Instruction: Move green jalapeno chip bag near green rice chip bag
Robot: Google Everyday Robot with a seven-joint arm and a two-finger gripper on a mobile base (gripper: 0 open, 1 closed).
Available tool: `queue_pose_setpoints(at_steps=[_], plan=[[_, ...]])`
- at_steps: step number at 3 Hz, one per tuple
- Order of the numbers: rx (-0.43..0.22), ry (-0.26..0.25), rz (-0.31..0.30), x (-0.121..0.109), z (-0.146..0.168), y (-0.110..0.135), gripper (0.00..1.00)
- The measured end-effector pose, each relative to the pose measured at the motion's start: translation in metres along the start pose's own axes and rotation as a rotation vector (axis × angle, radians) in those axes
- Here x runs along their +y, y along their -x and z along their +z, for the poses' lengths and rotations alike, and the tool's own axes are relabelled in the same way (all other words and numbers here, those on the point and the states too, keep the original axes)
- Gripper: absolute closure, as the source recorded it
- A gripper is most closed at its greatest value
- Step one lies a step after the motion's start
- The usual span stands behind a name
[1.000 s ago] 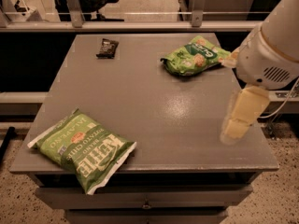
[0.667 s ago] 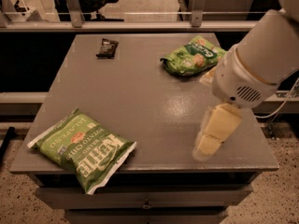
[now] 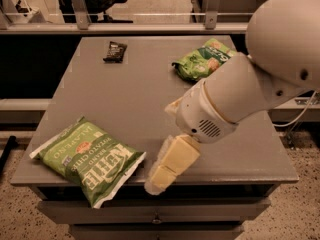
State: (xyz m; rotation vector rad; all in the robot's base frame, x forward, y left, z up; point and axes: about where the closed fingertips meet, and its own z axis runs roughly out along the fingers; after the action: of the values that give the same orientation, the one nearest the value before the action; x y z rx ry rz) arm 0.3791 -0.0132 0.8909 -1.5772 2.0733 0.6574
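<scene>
The green jalapeno chip bag (image 3: 87, 159) lies flat at the table's front left corner; it is large, with white edges and white block lettering. The green rice chip bag (image 3: 202, 60) is smaller and bright lime green, and lies at the back right of the table. My gripper (image 3: 165, 170) hangs over the front edge near the middle, just right of the jalapeno bag and not touching it. My white arm (image 3: 240, 91) reaches in from the right and covers part of the table below the rice bag.
A small dark snack packet (image 3: 115, 51) lies at the back left of the grey table (image 3: 130, 94). A railing and dark equipment stand behind the table. Drawers sit under the front edge.
My arm has swung from the right side of the table leftward and toward the front, bringing the gripper close to the jalapeno bag. Both bags have stayed where they were.
</scene>
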Motion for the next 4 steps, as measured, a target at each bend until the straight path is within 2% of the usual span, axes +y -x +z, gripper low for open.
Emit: queue_pose_setpoints(at_steps=[1,2,3,4], plan=[[-0.109,0.033,-0.019,0.018,0.033,0.034,0.0],[-0.175,0.036,-0.046,0.031,0.065,0.056,0.0],[-0.204,0.022,-0.052,0.033,0.092,0.063,0.0],[-0.219,0.012,-0.04,0.032,0.109,0.066,0.18]])
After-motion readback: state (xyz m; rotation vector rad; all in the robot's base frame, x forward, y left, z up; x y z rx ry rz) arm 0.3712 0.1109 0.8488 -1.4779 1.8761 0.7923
